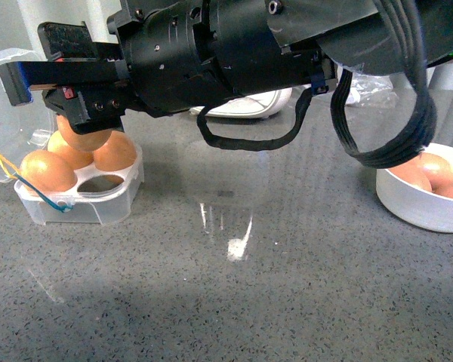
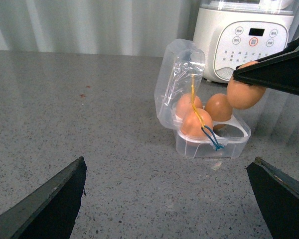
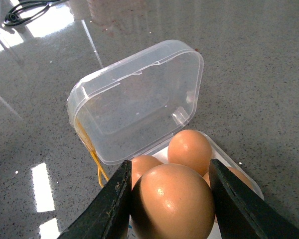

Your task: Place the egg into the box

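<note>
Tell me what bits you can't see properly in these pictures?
Right wrist view: the egg in the right gripper covers the box's free hole.
Front view: the bowl runs off the picture edge, so its eggs cannot be counted.
Left wrist view: the white appliance's button labels are too small to read.

Right gripper clamped on egg, black fingers touched both its sides, egg sat over box, clear lid lay open, three other eggs in tray, yellow band by hinge, grey speckled counter.
</note>
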Robot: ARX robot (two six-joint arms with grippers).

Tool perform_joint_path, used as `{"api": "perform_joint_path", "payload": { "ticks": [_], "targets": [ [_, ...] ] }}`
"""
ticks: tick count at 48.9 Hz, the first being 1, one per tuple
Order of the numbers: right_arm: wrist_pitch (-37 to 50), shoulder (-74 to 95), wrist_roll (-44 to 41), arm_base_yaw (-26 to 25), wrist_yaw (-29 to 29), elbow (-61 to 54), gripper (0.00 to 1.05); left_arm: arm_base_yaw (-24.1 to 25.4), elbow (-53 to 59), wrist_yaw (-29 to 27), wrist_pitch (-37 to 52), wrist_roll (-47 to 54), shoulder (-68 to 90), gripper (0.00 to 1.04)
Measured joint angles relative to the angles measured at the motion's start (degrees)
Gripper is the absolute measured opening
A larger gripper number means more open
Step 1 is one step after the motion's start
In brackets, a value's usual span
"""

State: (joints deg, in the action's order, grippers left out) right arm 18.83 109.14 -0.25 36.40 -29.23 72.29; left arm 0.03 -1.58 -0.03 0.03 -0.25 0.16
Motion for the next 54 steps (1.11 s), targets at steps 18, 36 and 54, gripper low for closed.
{"api": "perform_joint_path", "payload": {
  "ticks": [18,36,54],
  "targets": [
    [-1.38,1.55,-1.49,0.5,1.27,0.46,0.39,0.0,0.0,0.0,0.0,0.0,0.0,0.98],
    [-1.86,2.62,-2.21,0.61,2.8,1.2,0.54,0.0,0.0,0.0,0.0,0.0,0.0,0.98],
    [3.52,-1.14,1.51,-0.59,4.83,-2.36,0.97,0.0,0.0,0.0,0.0,0.0,0.0,0.98]
  ]
}}
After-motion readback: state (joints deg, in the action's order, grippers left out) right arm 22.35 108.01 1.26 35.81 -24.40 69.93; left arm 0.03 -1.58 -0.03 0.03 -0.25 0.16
